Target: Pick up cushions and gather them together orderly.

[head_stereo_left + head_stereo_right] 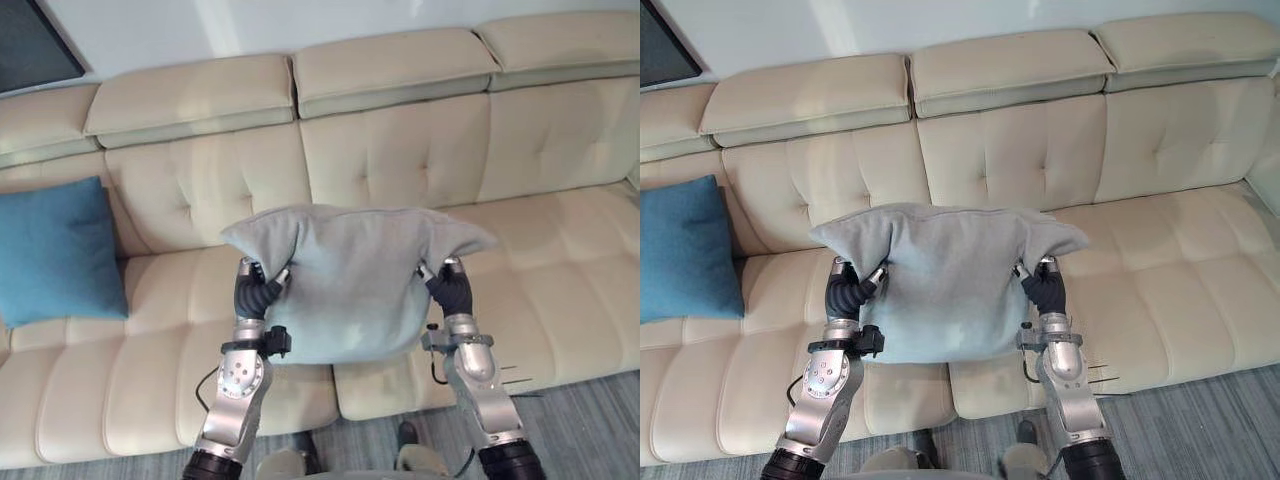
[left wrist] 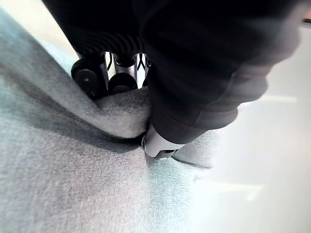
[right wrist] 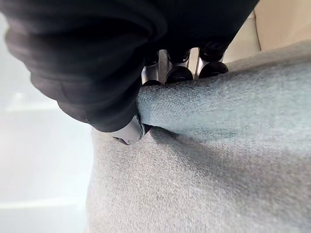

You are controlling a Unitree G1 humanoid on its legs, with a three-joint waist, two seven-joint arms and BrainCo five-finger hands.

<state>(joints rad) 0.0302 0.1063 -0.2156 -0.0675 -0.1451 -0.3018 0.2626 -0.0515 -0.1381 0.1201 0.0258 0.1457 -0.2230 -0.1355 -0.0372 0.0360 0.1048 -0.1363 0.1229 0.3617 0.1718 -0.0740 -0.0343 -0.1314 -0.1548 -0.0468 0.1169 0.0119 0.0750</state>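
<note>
A light grey cushion [image 1: 350, 285] hangs in the air in front of the cream sofa [image 1: 400, 150], held up by both hands. My left hand [image 1: 256, 290] pinches its left edge, fingers and thumb curled into the cloth [image 2: 116, 114]. On the cushion's right edge my right hand [image 1: 450, 288] grips the same way, its thumb and fingers clamping a fold of grey fabric [image 3: 204, 104]. A blue cushion [image 1: 55, 250] leans upright against the sofa's backrest at the far left.
The sofa's seat [image 1: 560, 270] stretches wide to the right of the held cushion. A strip of grey-blue floor [image 1: 580, 420] runs along the sofa's front at the lower right. A dark panel [image 1: 30, 40] shows on the wall at the upper left.
</note>
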